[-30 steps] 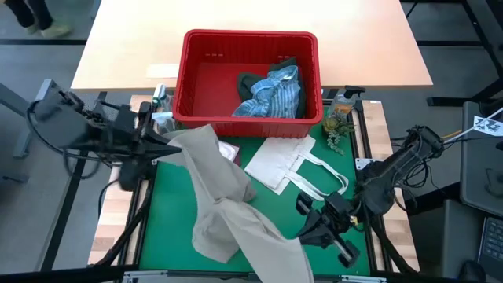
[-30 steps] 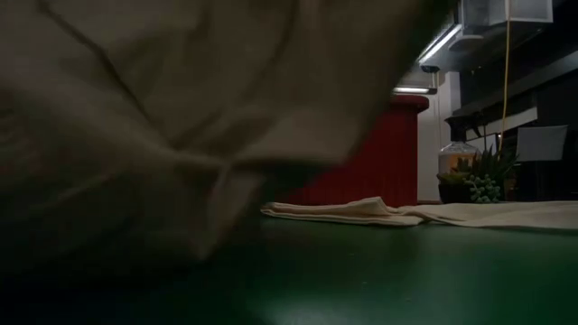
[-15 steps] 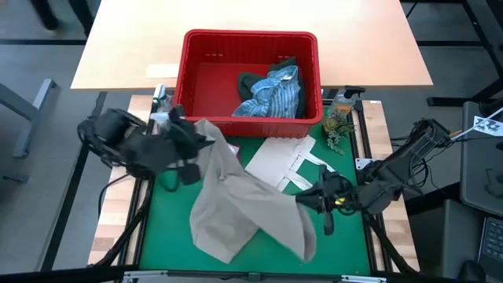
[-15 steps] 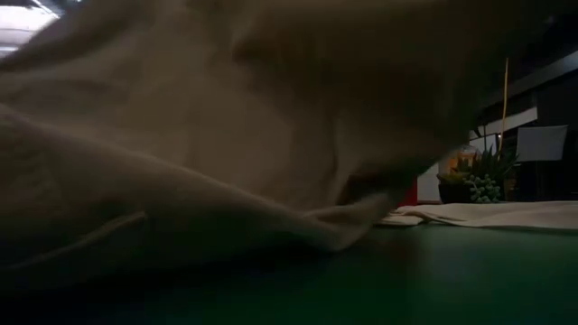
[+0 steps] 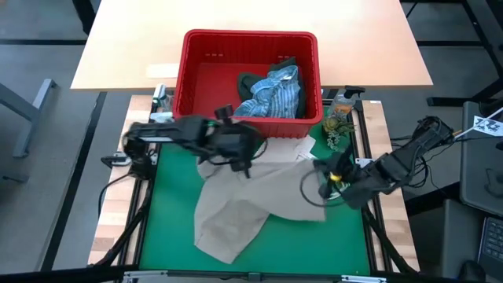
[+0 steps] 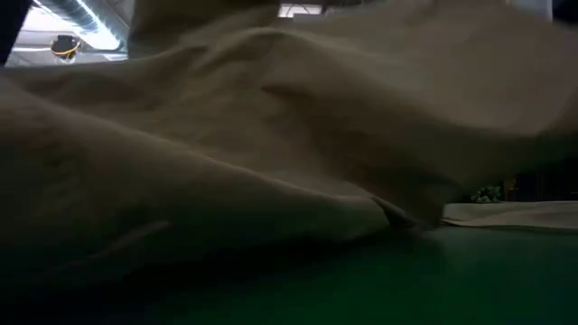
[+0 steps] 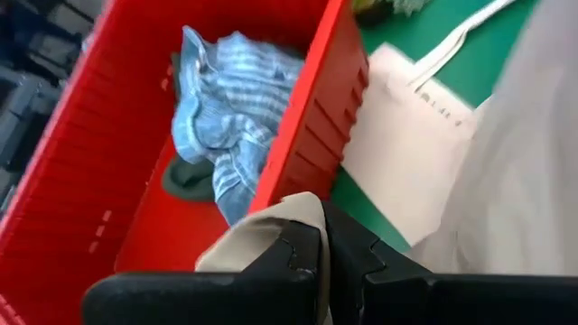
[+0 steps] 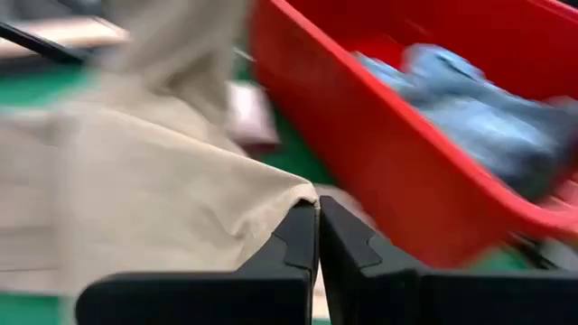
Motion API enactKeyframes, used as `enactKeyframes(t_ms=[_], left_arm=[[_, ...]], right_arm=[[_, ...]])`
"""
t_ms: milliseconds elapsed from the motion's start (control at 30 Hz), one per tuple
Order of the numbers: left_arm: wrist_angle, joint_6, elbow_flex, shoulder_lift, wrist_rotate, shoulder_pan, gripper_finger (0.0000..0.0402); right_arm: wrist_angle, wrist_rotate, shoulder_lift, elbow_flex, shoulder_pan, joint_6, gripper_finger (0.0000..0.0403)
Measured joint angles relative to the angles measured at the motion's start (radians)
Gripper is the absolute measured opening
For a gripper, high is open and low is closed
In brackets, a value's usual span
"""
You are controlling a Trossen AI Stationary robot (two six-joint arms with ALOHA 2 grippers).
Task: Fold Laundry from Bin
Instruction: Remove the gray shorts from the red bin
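The tan garment [image 5: 251, 200] hangs stretched over the green mat, held at two points and filling the low view [image 6: 271, 162]. My left gripper [image 5: 240, 149] is shut on it near the red bin's [image 5: 192, 79] front wall. My right gripper [image 5: 326, 174] is shut on it at the mat's right. The blue-white striped shirt [image 5: 275, 90] and a dark green garment [image 5: 250, 81] lie in the bin. The white tote bag [image 7: 406, 153] lies partly under the tan garment. My left gripper pinches a bunched edge of the tan garment [image 7: 280, 230] between its two fingers, slanting down, from the table's left. The cloth runs from there down toward the mat. My right gripper pinches a corner of the tan garment [image 8: 293, 200] between its two fingers, coming level from the table's right. The cloth spreads from the corner toward the mat's left.
A small plant and a bottle [image 5: 339, 114] stand at the mat's far right corner, by the bin. A light wooden table top [image 5: 134, 39] lies behind and under the bin. Bare green mat [image 5: 169, 220] shows at the near left.
My left gripper has swung from the table's left edge toward the right, to the bin's front wall, carrying its end of the tan garment. My right gripper has gone from the near right toward the far edge, drawing its corner along. The garment has spread out wide, covering the tote bag.
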Motion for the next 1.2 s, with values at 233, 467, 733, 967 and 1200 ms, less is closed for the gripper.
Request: enactKeyframes(t_ms=[233, 467, 733, 967, 1200], left_arm=[[0.052, 0.077, 0.0, 0.116, 0.053, 0.109, 0.0], [0.074, 0.081, 0.0, 0.193, 0.069, 0.194, 0.0002], [0.13, 0.081, -0.001, 0.219, 0.075, 0.251, 0.0078], [0.327, 0.081, -0.001, 0.219, 0.074, 0.269, 0.0114], [0.387, 0.082, -0.001, 0.194, 0.11, 0.262, 0.0116]], right_arm=[[-0.256, -0.018, 0.007, 0.0, -0.133, 0.057, 0.0005], [-0.298, -0.127, 0.007, 0.0, -0.247, 0.005, 0.0005], [-0.3, -0.147, 0.009, 0.0, -0.277, -0.032, 0.0005], [-0.303, -0.147, 0.009, 0.0, -0.277, -0.053, 0.0005], [-0.307, -0.147, 0.009, 0.0, -0.277, -0.053, 0.0005]])
